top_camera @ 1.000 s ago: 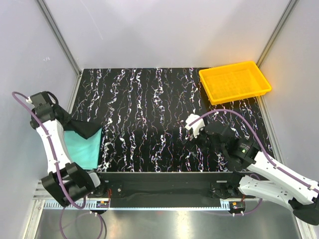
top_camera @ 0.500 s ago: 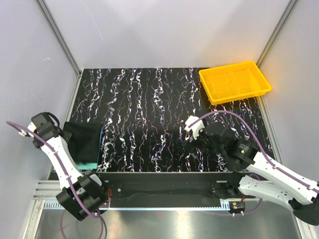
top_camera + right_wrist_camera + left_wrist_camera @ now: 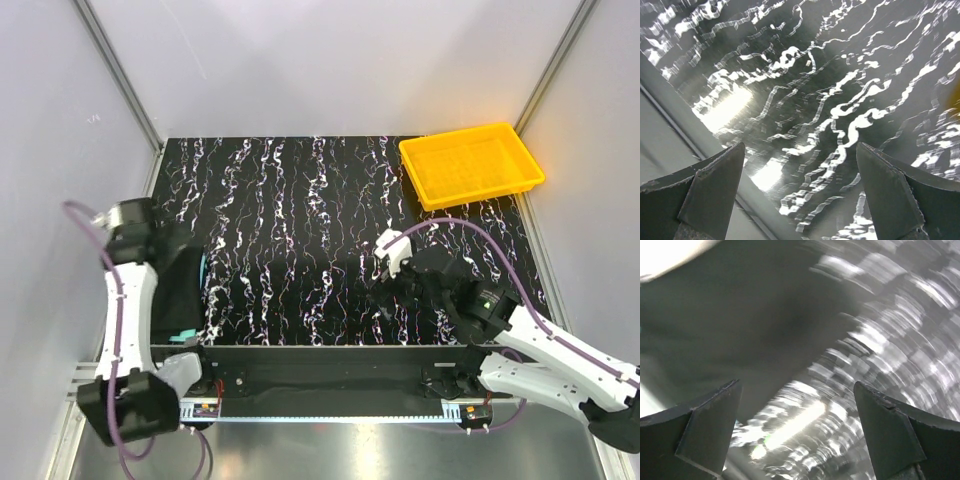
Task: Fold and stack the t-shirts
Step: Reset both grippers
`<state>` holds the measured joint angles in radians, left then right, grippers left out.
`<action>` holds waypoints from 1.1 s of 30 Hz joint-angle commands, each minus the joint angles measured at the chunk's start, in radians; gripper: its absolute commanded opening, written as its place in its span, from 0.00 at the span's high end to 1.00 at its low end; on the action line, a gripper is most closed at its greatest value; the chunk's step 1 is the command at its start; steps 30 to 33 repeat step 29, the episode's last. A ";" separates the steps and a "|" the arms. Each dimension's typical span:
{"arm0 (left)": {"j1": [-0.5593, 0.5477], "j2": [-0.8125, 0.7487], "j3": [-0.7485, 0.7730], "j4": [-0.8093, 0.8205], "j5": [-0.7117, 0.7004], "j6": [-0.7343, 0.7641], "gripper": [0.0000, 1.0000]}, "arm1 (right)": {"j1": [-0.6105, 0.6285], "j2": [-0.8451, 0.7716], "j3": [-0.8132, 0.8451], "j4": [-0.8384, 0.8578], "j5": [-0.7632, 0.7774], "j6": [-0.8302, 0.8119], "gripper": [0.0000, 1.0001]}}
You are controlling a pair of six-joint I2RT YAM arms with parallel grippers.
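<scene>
- The black shirt point(image 3: 182, 290) lies in a dark bundle at the lower left of the table point(image 3: 300, 200), close to the near edge.
- The teal shirt point(image 3: 187, 334) shows only as thin slivers along the right side and bottom of the black one, so it appears to lie underneath.
- The left gripper point(image 3: 155, 238) sits at the upper left corner of that bundle. From above I cannot tell whether it touches the cloth.
- In the left wrist view the left gripper point(image 3: 796, 390) has its jaws spread wide with nothing between them. Black cloth point(image 3: 740, 315) fills the upper left of that blurred frame and patterned table fills the right.
- The right gripper point(image 3: 388, 262) hangs over bare table at centre right, well apart from both shirts. Its wrist view shows the right gripper point(image 3: 801, 147) wide and empty, with only the marbled surface below.
- The bundle's long axis runs up and down the frame, parallel to the left edge of the table. It lies down and to the right of the left gripper.
- The left arm is much the nearer one, so any tidying of the stack falls to it. The right arm would have to cross the whole table.
- The stack looks made. How neat the fold is cannot be judged, because black cloth on a black table hides the edges.
- The tray point(image 3: 470, 165) sits at the upper right, far from the work.
</scene>
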<state>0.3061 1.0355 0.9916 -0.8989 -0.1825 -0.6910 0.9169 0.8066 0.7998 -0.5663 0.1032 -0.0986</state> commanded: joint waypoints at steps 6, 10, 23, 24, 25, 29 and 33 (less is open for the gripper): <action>-0.706 -0.247 -0.446 0.687 0.301 -0.327 0.01 | -0.004 -0.055 -0.060 0.177 0.127 0.696 0.00; -0.841 -0.456 -0.694 1.029 0.391 -0.427 0.01 | -0.004 -0.191 -0.265 0.252 0.171 0.951 0.00; -0.846 -1.074 -1.166 1.437 0.501 -0.838 0.01 | -0.001 -0.609 -0.740 0.406 0.214 1.521 0.00; -0.846 -1.050 -1.171 1.474 0.509 -0.849 0.01 | -0.001 -0.591 -0.748 0.442 0.207 1.516 0.00; -0.846 -1.007 -1.177 1.561 0.515 -0.864 0.01 | -0.001 -0.584 -0.772 0.477 0.201 1.518 0.00; -0.846 -1.028 -1.183 1.707 0.482 -0.935 0.01 | -0.001 -0.687 -0.798 0.603 0.167 1.489 0.00; -0.846 -1.028 -1.183 1.707 0.482 -0.935 0.01 | -0.001 -0.687 -0.798 0.603 0.167 1.489 0.00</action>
